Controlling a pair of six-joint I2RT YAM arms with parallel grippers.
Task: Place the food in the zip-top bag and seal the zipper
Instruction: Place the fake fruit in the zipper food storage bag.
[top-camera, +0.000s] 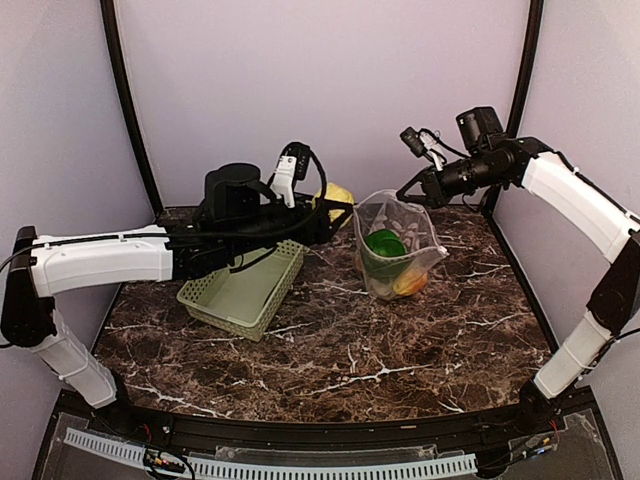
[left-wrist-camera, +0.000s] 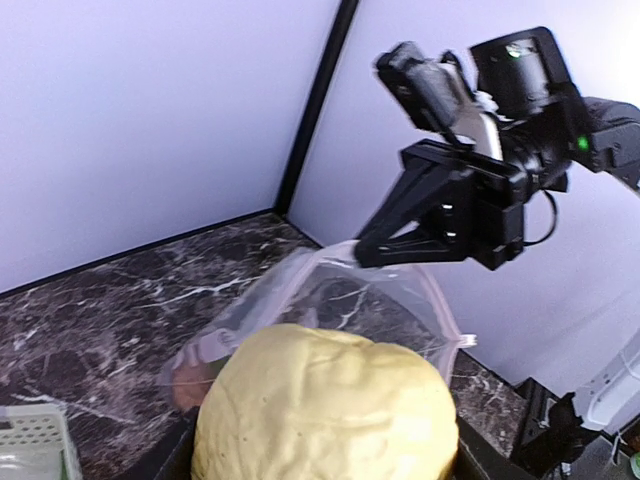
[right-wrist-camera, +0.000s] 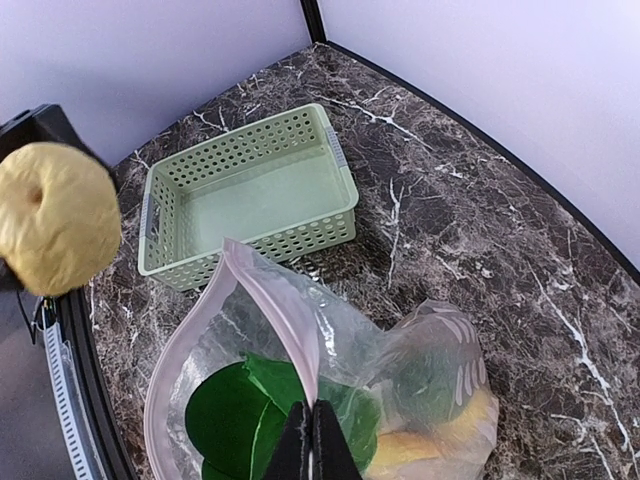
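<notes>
The zip-top bag (right-wrist-camera: 440, 365) gapes open above, only the right gripper (right-wrist-camera: 311, 425) crowding its rim.

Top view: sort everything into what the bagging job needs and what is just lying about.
Job: yellow piece in the left gripper; zip-top bag, rim pinched by the right gripper; bok choy and orange-yellow piece inside it.
Lying about: light green basket; marble table.

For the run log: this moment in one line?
left gripper: holding yellow food | right gripper: shut on bag rim | bag: open

Dark marble tbl (top-camera: 400, 350) w/ green basket (top-camera: 243, 290) & zip-top bag (top-camera: 400, 250) on it
</notes>
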